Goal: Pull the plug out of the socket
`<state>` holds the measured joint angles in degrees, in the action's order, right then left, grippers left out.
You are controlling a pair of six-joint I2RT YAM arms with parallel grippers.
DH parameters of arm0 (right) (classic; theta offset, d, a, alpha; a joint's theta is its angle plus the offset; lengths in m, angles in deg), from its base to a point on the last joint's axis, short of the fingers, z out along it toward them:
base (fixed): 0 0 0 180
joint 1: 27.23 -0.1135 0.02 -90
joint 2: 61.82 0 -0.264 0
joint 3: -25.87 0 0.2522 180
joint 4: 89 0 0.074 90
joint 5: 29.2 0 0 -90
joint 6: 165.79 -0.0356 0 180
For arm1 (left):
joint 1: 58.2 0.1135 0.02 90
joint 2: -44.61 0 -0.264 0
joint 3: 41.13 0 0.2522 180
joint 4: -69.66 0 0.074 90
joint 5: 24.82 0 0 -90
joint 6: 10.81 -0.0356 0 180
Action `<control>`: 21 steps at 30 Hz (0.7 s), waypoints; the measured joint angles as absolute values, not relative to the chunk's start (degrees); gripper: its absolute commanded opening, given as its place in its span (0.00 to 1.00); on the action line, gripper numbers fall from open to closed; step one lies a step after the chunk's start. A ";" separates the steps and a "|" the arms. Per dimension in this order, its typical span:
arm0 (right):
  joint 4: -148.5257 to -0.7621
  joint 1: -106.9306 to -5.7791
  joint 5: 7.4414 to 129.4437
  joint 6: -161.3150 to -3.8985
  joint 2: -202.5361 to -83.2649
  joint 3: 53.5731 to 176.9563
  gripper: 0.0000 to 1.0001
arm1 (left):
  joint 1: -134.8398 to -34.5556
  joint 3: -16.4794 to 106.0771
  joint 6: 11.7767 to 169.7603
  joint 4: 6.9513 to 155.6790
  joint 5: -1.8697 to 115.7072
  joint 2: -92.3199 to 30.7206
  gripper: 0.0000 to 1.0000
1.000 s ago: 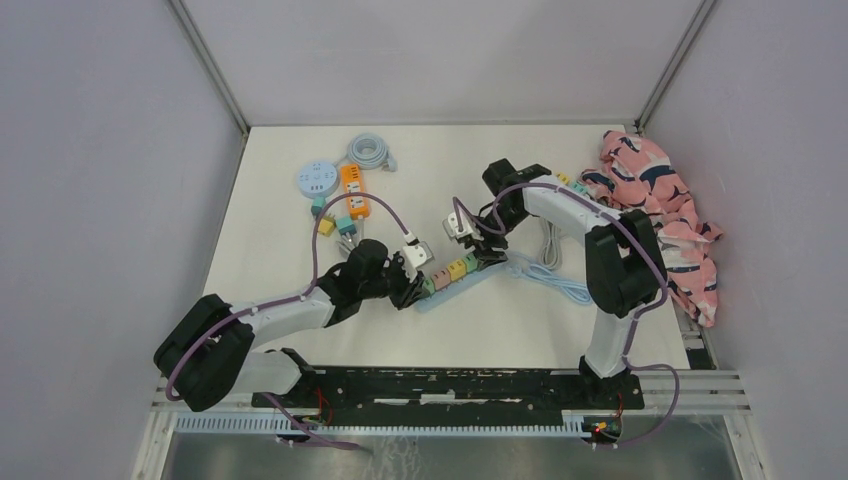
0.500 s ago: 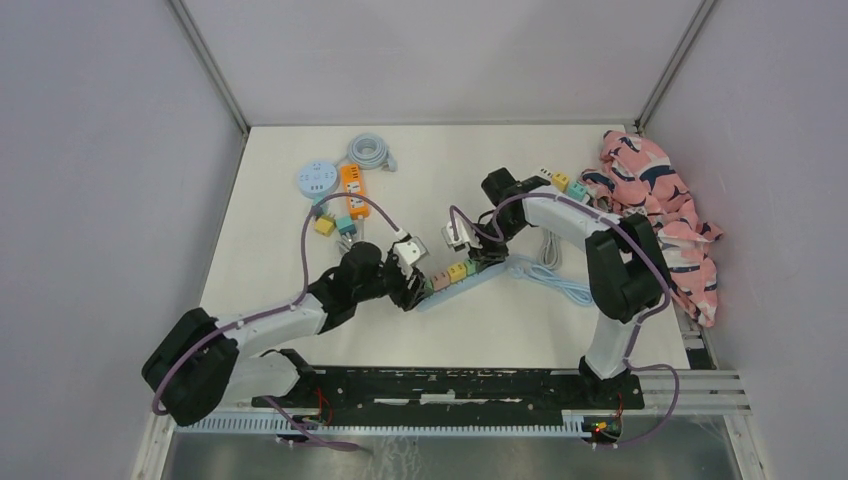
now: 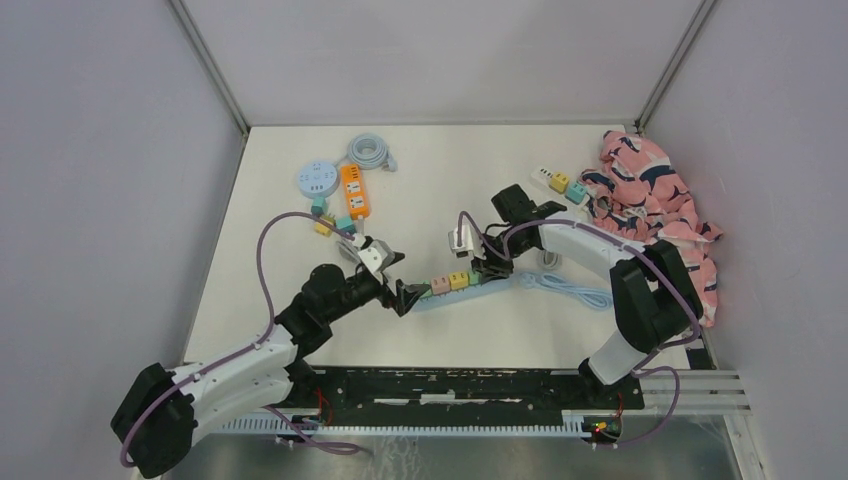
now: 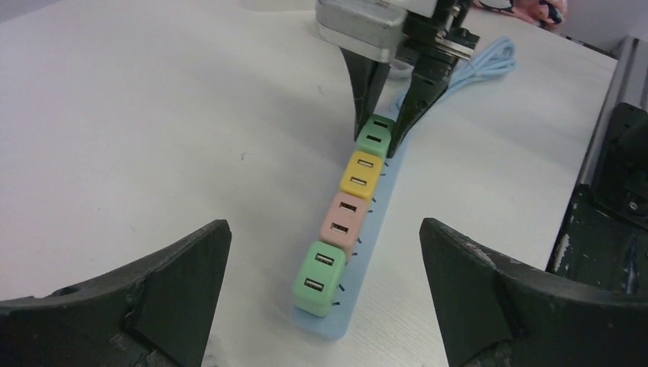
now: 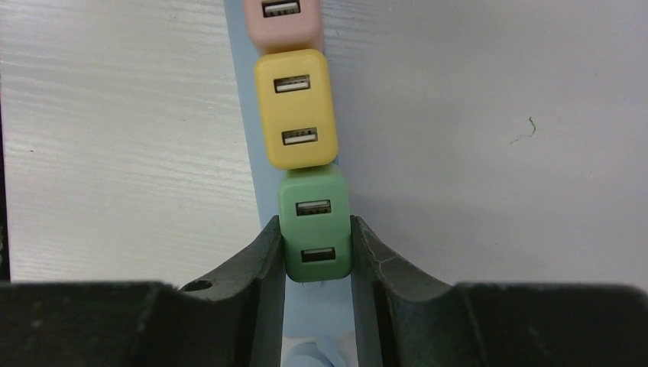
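In the right pincer (image 5: 315, 231) sits a green two-port plug (image 5: 314, 214).

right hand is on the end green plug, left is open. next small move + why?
Probably bring the open left hand to the power strip to hold it, while the right hand keeps its grip. Its fingers already clamp both sides of the green plug, which sits seated in line with the yellow plug. The left hand is open and holds nothing, so the power strip may rise with the plug.
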<state>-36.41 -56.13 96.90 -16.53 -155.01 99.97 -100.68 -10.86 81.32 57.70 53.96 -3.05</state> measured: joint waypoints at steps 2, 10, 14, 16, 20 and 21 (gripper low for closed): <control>-37.15 -56.37 96.66 -17.93 -155.01 99.60 0.00 | -100.68 -12.41 81.60 56.09 51.90 -3.62 0.97; -38.86 -57.47 96.22 -22.73 -154.98 98.83 0.00 | -100.72 -16.47 82.78 46.69 45.02 -9.09 0.94; -39.23 -58.12 95.87 -24.00 -154.98 98.74 0.00 | -101.46 -15.67 82.43 45.49 43.97 -13.33 0.93; -39.25 -58.39 95.70 -24.16 -154.98 98.74 0.00 | -102.38 -14.92 81.25 45.46 44.01 -15.42 0.93; -39.45 -58.67 95.67 -24.18 -154.98 98.61 0.00 | -105.18 -12.93 78.46 45.55 44.62 -19.29 0.94; -39.49 -58.69 95.67 -24.20 -154.98 98.59 0.00 | -106.23 -11.99 77.54 45.60 45.21 -20.58 0.93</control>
<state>-39.49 -58.69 95.67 -24.20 -154.98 98.59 -106.23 -11.99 77.54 45.60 45.21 -20.58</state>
